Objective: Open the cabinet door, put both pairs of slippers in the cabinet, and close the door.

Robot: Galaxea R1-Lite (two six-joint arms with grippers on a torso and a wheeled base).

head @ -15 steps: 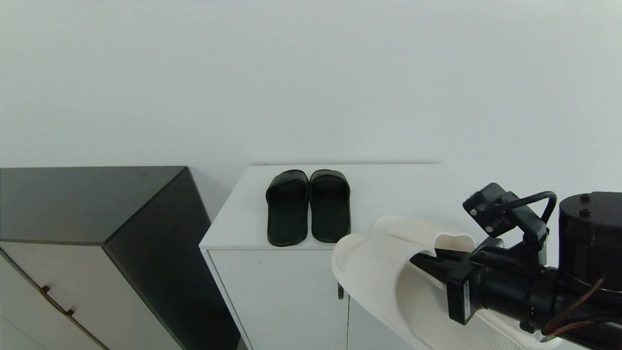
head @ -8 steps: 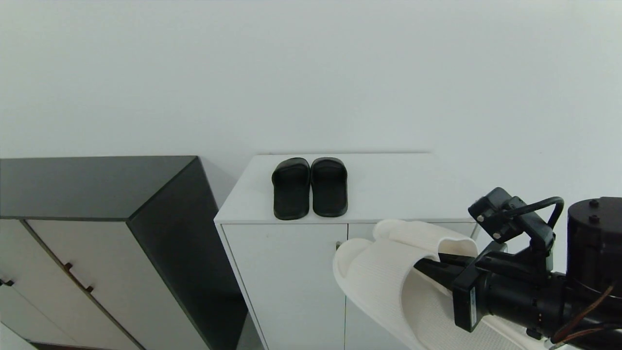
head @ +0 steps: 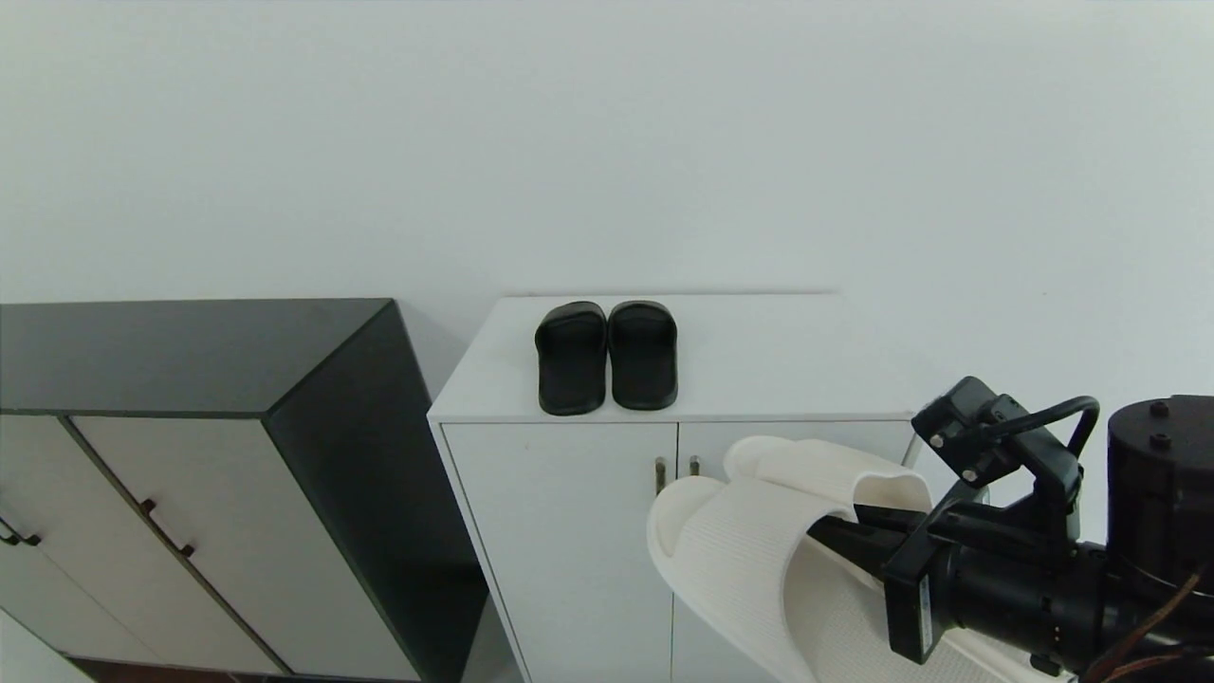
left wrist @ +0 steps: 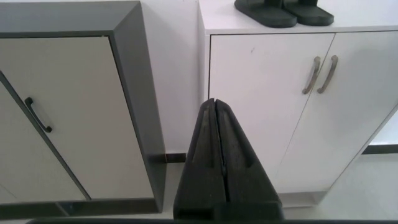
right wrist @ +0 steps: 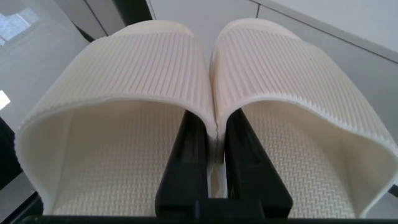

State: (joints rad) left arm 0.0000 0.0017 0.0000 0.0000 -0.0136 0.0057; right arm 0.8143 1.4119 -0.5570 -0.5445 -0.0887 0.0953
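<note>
The right end effector is clenched on the pair of white slippers. In the right wrist view its two fingers reach in under the straps, one inside each slipper, and pinch the two inner side walls together between them (the slippers lie side by side, toes pointing away from the wrist). The pair hangs clear of any surface, carried out in front of this end effector.

Beyond the held toes stands the white cabinet. Both of its doors are shut, and the two handles sit at the seam, close above the toes in the head view. The black slippers rest side by side on the cabinet top, higher than the right end effector, off to its left and well apart from it.

The left end effector is shut tight, finger against finger, and grasps nothing. It faces the shut door of the white cabinet. A dark cabinet stands beside the white one, on the side farther from the right end effector.
</note>
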